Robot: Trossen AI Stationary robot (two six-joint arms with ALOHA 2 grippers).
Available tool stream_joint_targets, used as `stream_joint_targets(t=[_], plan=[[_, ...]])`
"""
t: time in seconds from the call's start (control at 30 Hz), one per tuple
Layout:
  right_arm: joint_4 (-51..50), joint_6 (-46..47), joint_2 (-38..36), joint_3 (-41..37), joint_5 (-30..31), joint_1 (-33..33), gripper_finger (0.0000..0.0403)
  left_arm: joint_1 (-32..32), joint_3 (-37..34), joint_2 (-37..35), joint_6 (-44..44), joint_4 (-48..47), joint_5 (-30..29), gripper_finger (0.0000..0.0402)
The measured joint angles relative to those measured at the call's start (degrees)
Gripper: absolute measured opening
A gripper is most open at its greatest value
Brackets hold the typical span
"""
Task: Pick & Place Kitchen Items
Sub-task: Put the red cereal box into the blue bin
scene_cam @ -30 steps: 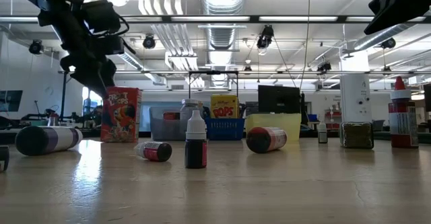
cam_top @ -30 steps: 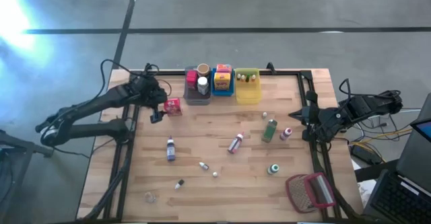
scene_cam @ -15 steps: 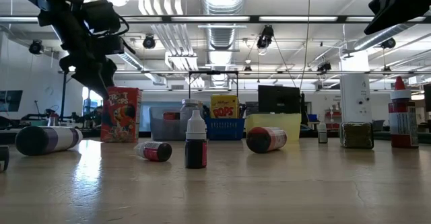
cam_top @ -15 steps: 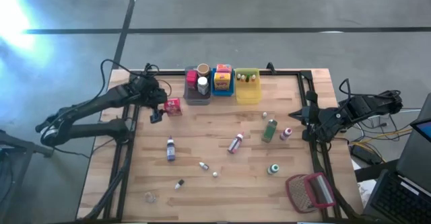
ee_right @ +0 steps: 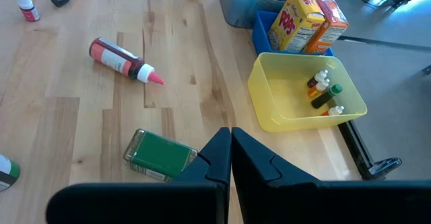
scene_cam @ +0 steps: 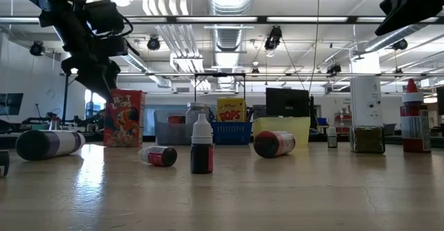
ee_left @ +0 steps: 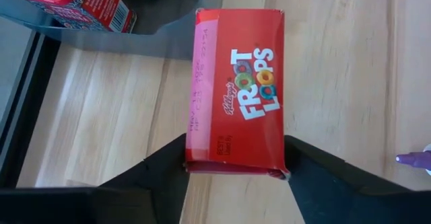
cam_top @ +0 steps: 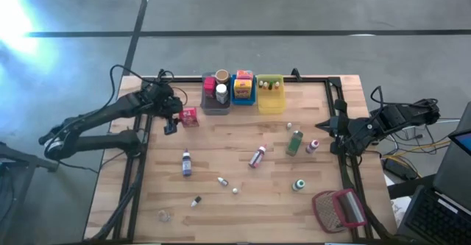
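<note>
A red cereal box (ee_left: pixel 236 89) stands upright on the table near the far left (cam_top: pixel 189 116) (scene_cam: pixel 125 117), in front of the grey bin. My left gripper (ee_left: pixel 236 158) (cam_top: pixel 174 123) is closing on it. My right gripper (ee_right: pixel 230 150) (cam_top: pixel 324 126) hovers shut and empty over the table's right edge. Loose kitchen items lie about the table: a green bottle (cam_top: pixel 294 142), a pink-capped bottle (cam_top: pixel 257 157), a purple bottle (cam_top: pixel 186 164) and several tiny bottles. My left gripper is closing on the cereal box from its two narrow sides, one finger at the pink side's edge (ee_left: pixel 190 150), the other at the opposite edge (ee_left: pixel 283 153), at the box's end nearest the wrist. The fingers slant down from the near left. The box stands on the table.
Grey (cam_top: pixel 215 102), blue (cam_top: pixel 243 96) and yellow (cam_top: pixel 271 102) bins stand in a row at the far edge, each holding groceries. A red-framed mesh object (cam_top: pixel 338 210) lies at the near right corner. A black rail frames the table (cam_top: pixel 221 138).
</note>
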Motion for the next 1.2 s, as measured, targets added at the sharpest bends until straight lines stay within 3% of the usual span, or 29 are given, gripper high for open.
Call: stream_joint_targets(t=[0.33,0.7,1.0,1.2], plan=[[0.0,0.0,0.0,0.0,0.0,0.0,0.0008,0.0,0.0,0.0,0.0,0.0,-0.1,0.0197],[0.0,0.0,0.0,0.0,0.0,0.0,0.0008,0.0,3.0,0.0,-1.3,-0.4,0.6,0.0193],[0.0,0.0,0.0,0.0,0.0,0.0,0.0008,-0.4,8.4,0.0,-7.7,1.5,11.8,0.0193],[0.0,0.0,0.0,0.0,0.0,0.0,0.0008,-2.8,8.7,0.5,-12.1,11.6,16.9,0.0193]])
